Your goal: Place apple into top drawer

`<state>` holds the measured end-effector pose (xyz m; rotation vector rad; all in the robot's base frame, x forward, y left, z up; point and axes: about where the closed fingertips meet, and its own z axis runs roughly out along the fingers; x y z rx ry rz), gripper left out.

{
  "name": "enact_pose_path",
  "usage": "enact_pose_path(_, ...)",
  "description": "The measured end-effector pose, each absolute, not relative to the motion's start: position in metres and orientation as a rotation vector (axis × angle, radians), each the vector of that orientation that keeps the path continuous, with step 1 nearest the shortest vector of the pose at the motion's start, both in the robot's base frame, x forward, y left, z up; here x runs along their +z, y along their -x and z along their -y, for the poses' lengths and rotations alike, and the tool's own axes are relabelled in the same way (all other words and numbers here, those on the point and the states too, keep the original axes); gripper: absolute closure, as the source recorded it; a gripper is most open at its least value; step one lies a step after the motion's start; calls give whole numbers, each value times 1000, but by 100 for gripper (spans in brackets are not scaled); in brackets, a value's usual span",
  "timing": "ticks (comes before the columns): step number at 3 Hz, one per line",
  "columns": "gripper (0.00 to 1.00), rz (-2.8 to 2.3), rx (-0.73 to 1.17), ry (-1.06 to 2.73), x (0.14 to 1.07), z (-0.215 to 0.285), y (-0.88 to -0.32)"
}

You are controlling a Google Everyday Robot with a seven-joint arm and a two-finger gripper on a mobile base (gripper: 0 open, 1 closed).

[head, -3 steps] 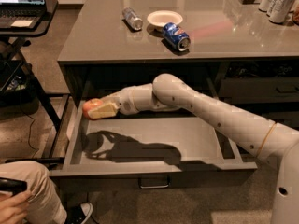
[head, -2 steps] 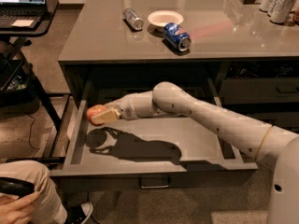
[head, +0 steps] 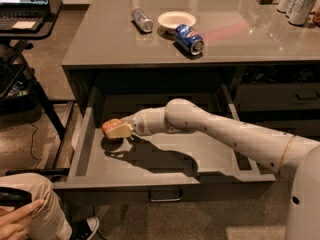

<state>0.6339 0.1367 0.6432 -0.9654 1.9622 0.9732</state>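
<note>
The top drawer (head: 165, 190) is pulled wide open under the counter, with its flat front panel and small metal handle (head: 164, 196) toward me. My gripper (head: 118, 130) reaches into the drawer's left side and is opening around the red-orange apple (head: 110, 128). The apple sits just above the drawer floor near the left wall, with its shadow right below it. My white arm (head: 225, 134) stretches in from the right across the drawer.
On the counter (head: 250, 39) lie a blue soda can (head: 189, 38), a silver can (head: 142, 20) and a white bowl (head: 176, 20); several cans stand at the far right. A person's knee and hand (head: 20, 214) are at lower left. A laptop stand (head: 25, 14) is at left.
My gripper has lowered with the apple in it, moving down toward the drawer floor at the left side.
</note>
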Motion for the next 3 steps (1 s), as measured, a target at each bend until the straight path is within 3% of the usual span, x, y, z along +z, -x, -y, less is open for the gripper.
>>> enact_pose_path(2,17,-1980,945,933,638,-131,-637)
enact_pose_path(3,0,-1980,945,934,638,-131,-637)
